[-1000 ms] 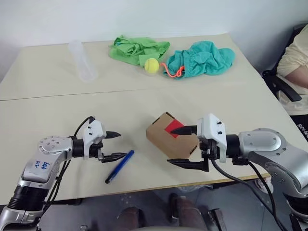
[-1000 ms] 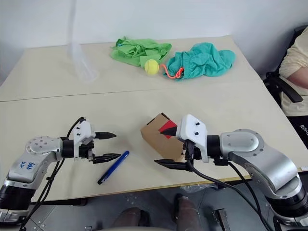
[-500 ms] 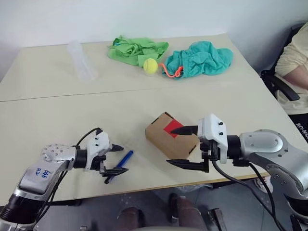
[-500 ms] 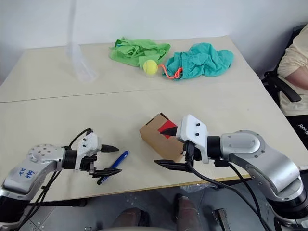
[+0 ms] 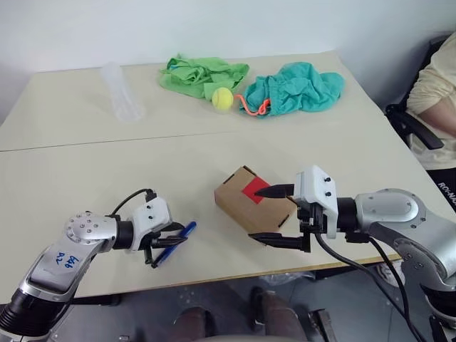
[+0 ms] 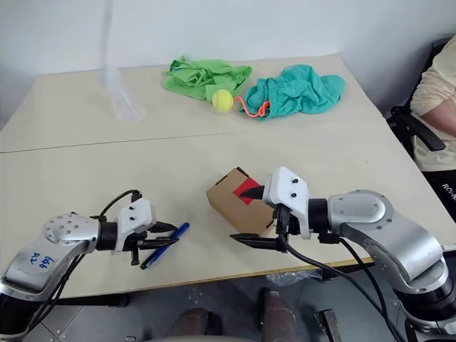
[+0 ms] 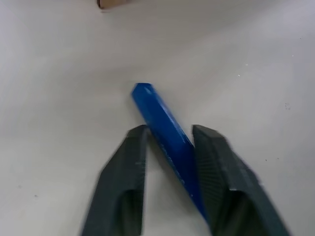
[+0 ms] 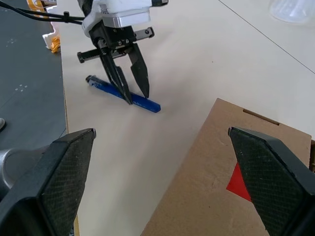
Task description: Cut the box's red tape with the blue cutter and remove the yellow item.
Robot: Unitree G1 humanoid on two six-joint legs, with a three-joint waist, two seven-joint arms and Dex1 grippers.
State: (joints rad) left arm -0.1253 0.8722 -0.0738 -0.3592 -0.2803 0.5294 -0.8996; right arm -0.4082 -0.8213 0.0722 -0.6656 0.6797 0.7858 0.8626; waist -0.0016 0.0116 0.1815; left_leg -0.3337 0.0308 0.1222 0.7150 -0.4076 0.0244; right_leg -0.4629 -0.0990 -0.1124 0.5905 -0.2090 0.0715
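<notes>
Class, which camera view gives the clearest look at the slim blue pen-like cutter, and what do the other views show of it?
The left wrist view: the slim blue pen-like cutter lies large between the left gripper's fingers. The right wrist view shows its whole length, smaller, on the table under that gripper. Both eye views show it small, partly covered by the fingers.

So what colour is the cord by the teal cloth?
Orange-red cord, clearest in the left eye view, beside the teal cloth.

box (image 5: pixel 251 206): closed | red tape (image 5: pixel 254 189): intact | blue cutter (image 5: pixel 173 243): flat on table
</notes>
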